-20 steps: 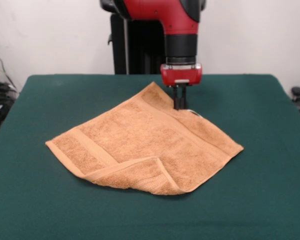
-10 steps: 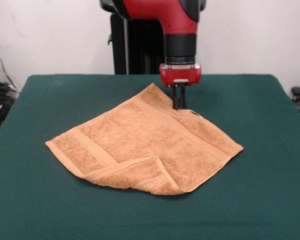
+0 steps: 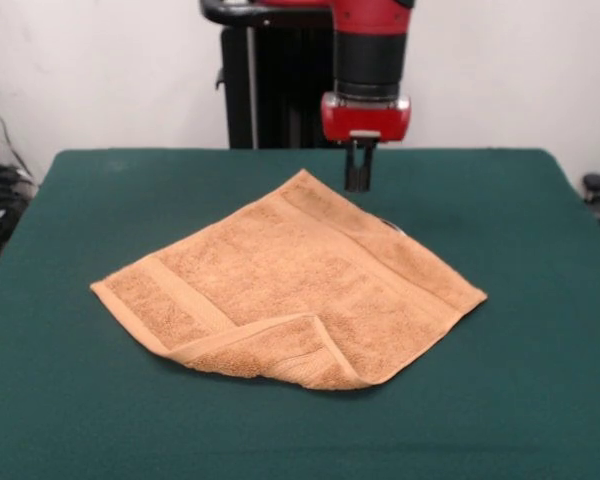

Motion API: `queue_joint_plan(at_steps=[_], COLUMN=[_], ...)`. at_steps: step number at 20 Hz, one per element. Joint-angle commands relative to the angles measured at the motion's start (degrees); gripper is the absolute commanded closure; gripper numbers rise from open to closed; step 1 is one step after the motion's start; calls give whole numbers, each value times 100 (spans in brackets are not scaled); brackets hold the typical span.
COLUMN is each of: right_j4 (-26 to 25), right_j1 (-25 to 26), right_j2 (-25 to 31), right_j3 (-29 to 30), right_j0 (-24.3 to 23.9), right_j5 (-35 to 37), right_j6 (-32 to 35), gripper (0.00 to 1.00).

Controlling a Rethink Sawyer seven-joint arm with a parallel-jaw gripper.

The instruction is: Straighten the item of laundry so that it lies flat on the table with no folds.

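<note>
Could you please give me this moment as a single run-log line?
claw: above towel's far edge, empty | towel: on table, near corner folded over | task: not flat yet

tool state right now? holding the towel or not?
Tool: raised clear above the towel, holding nothing; closed.

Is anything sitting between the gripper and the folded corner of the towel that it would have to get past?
Nothing visible does. The gripper hangs above the towel's far edge, and the folded-over corner lies at the near edge. Only the towel's own flat surface lies between them, and the table around it shows no other objects.
</note>
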Motion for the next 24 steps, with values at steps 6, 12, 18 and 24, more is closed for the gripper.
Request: queue_joint_plan(at_steps=[6, 12, 18, 24], right_j4=[649, 582, 345, 345], right_j1=[-790, -201, 110, 383], right_j2=[245, 199, 299, 459], right_j3=[-707, -1427, -1988, -2558], right_j0=[429, 538, 518, 369], right_j5=[2090, 1709, 1456, 1993], right_j6=[854, 786, 584, 392], gripper=[100, 100, 100, 100])
